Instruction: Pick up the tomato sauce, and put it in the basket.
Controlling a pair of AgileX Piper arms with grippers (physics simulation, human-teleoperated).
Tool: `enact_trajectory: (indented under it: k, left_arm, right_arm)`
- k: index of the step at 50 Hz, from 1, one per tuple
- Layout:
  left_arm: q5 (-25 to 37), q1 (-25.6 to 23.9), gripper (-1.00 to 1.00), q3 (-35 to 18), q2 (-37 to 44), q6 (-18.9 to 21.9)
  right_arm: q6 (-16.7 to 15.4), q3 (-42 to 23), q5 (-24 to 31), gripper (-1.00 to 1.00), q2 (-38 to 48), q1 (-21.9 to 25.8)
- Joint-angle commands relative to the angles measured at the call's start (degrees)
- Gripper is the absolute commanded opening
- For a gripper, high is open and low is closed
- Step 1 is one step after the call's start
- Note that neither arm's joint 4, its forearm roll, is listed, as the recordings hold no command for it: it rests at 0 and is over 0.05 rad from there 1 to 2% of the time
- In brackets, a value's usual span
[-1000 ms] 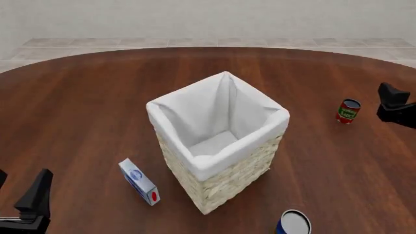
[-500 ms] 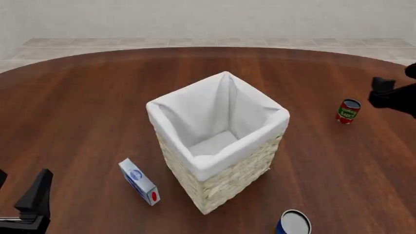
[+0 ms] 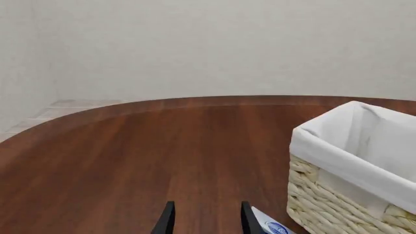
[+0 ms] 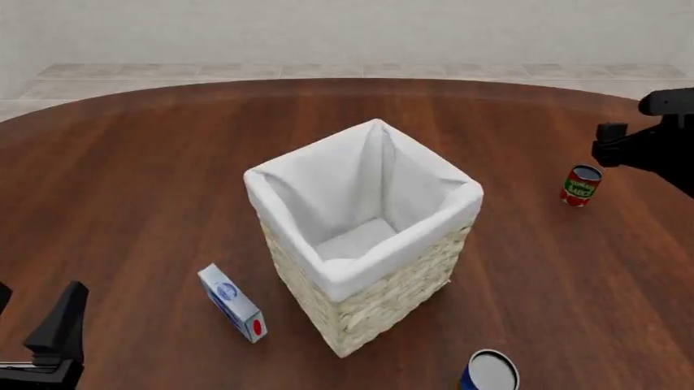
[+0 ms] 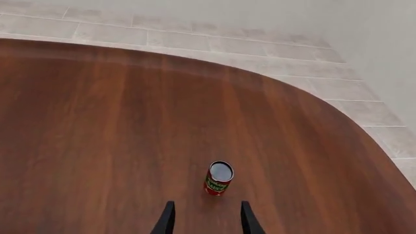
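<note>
Right hand (image 5: 202,220) open, fingers apart, nothing between them, raised above the table (image 4: 141,162). Tomato sauce (image 5: 219,178) upright on the table just ahead of this hand, apart from the fingertips. In the front view, tomato sauce (image 4: 580,185) below and just beside the right hand (image 4: 609,151), well apart from the basket (image 4: 363,236). Left hand (image 3: 202,220) open too, empty, raised above the table, with the basket (image 3: 354,165) and a carton (image 4: 232,302) beside.

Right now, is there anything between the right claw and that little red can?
No. In the right wrist view, only bare table lies between the open right gripper and the tomato sauce.
</note>
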Motion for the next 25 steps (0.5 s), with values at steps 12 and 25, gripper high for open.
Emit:
enact_trajectory:
  k: [12,25]
  left_arm:
    - [0.00,0.00,1.00,0.00,-0.02,0.00]
    - [0.00,0.01,1.00,0.00,-0.01,-0.01]
  right_arm:
    - [-1.34,-10.81,3.45,1.00,10.82,-0.16]
    - [-1.86,-16.61,4.97,1.00,16.51,-0.84]
